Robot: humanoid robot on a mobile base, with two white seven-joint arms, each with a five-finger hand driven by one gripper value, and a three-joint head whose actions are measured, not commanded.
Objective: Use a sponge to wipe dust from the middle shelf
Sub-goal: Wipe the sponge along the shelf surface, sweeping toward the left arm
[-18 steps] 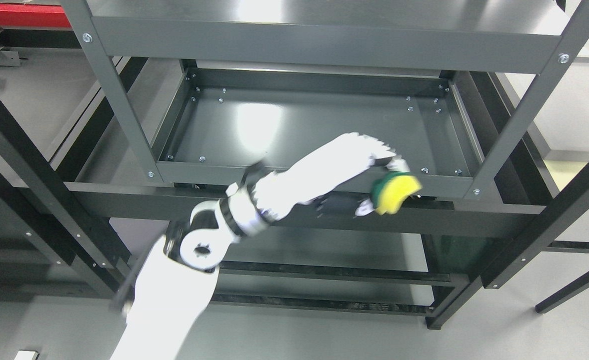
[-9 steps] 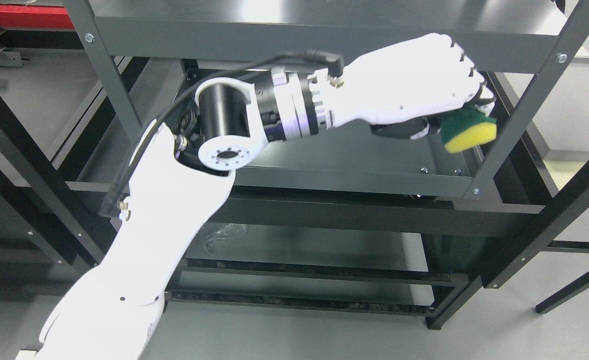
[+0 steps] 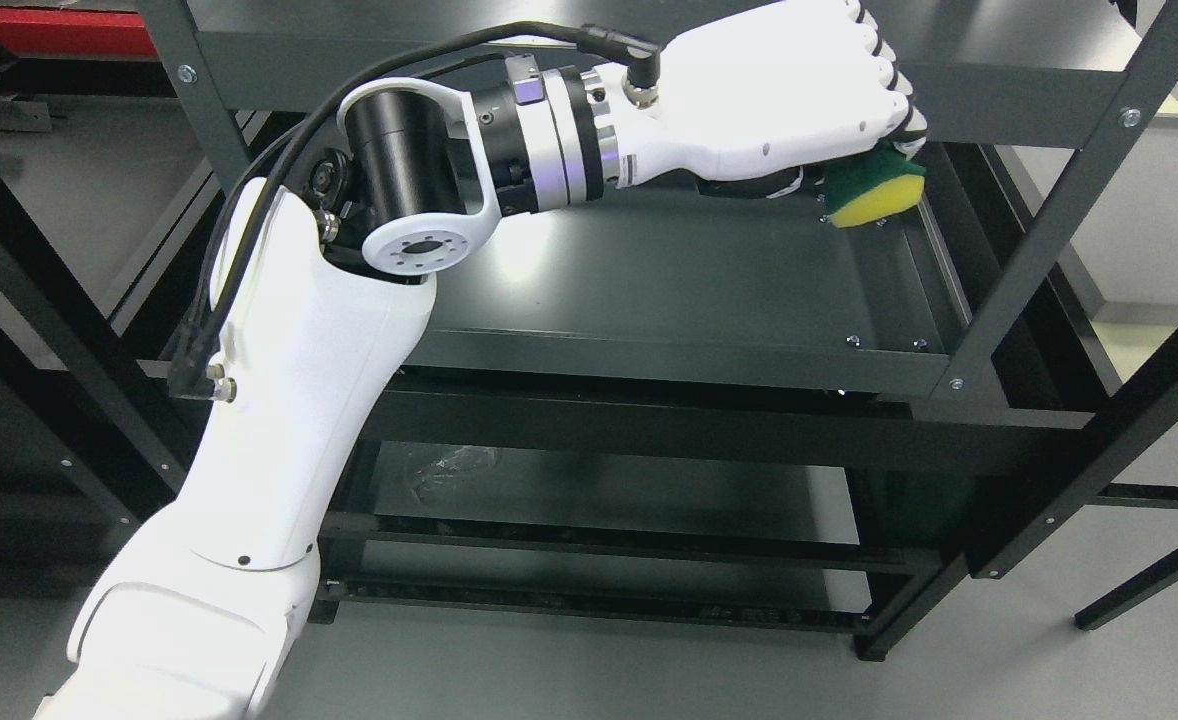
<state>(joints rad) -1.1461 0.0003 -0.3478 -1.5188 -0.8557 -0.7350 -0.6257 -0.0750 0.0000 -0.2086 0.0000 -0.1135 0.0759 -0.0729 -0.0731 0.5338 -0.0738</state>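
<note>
While a second ago it was hanging below the front rail, the left hand (image 3: 799, 95) is now reaching over the middle shelf (image 3: 669, 280), gripping the sponge (image 3: 874, 190) above the far right corner. Judging by this, wiping is just beginning there, though contact is unclear.

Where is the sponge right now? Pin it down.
In the head view, the sponge is upper right, gripped in the left hand over the middle shelf's far right corner.
</note>
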